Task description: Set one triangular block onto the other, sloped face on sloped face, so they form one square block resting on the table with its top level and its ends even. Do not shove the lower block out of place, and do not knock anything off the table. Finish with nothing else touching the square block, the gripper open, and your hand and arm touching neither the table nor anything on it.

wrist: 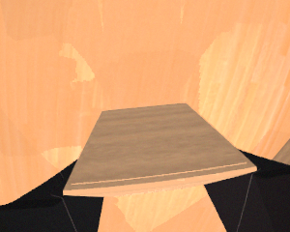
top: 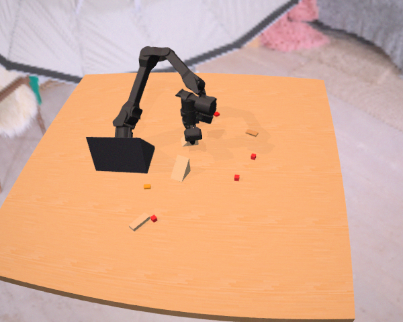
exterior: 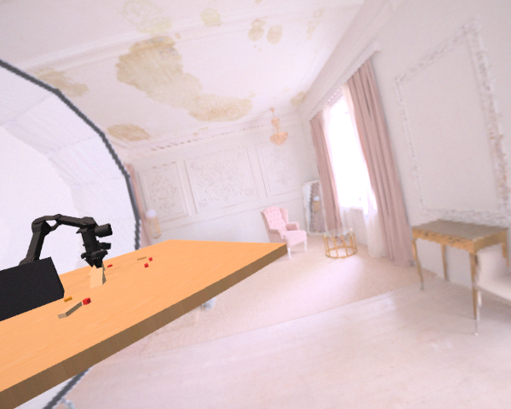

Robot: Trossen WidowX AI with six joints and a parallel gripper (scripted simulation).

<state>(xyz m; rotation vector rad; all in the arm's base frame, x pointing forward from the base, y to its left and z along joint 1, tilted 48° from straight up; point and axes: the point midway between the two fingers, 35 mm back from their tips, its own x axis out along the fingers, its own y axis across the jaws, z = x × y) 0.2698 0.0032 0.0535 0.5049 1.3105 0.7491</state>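
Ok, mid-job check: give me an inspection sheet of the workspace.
Surface: wooden table, no damage seen
Held block: triangular block, gripped
Other block: wedge, standing apart from the gripped one
Clutter: four red cubes, an orange piece, a pale bar near one cube, a tan slab
Pincer: shut on the triangular block
Cables: nothing seen
Surroundings: pink armchair, gilt side table

Far triangular block (top: 185,142) partly hidden behind the jaws (top: 192,141).
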